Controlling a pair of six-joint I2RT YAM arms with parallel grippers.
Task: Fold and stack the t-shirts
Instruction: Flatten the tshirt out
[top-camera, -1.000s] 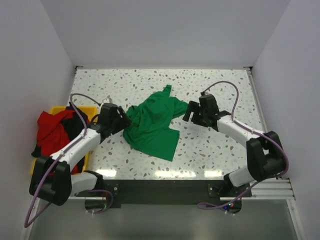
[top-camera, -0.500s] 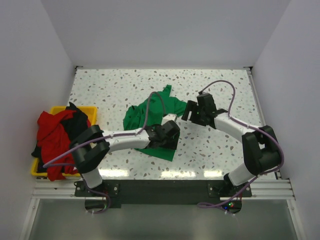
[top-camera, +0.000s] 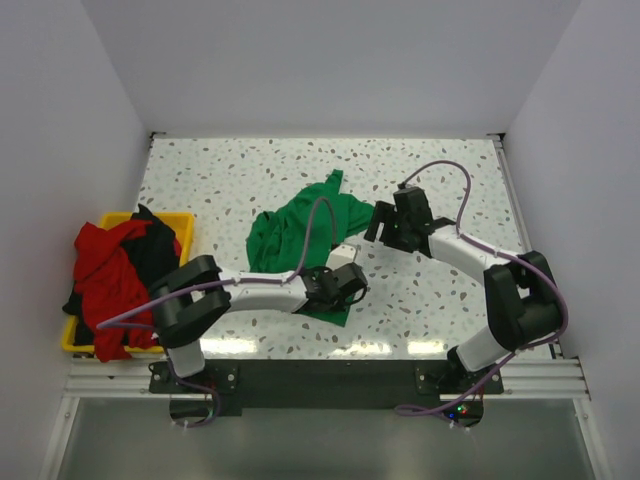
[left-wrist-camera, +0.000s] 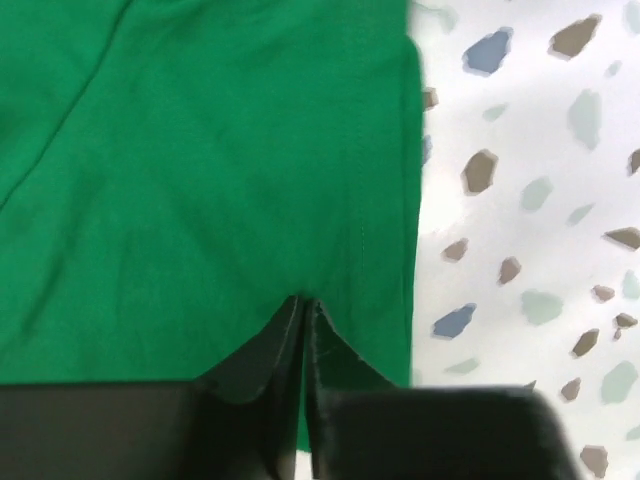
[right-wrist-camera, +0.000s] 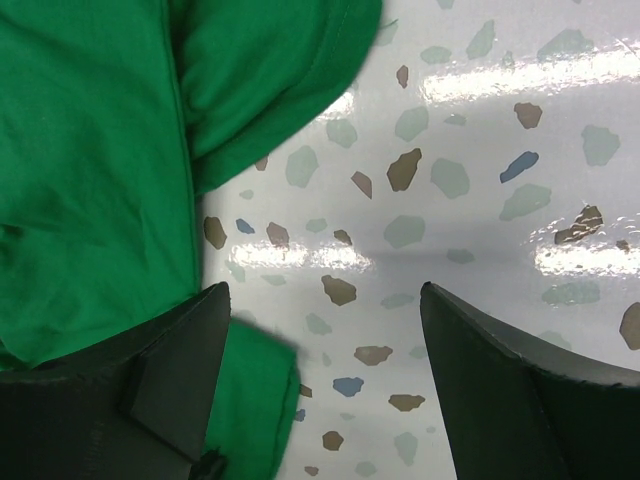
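One green t-shirt in left pincer

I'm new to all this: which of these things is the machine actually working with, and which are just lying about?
Part of the job: green t-shirt on the table; red t-shirt and black t-shirt heaped in the yellow bin.
Just lying about: the yellow bin itself; the table.
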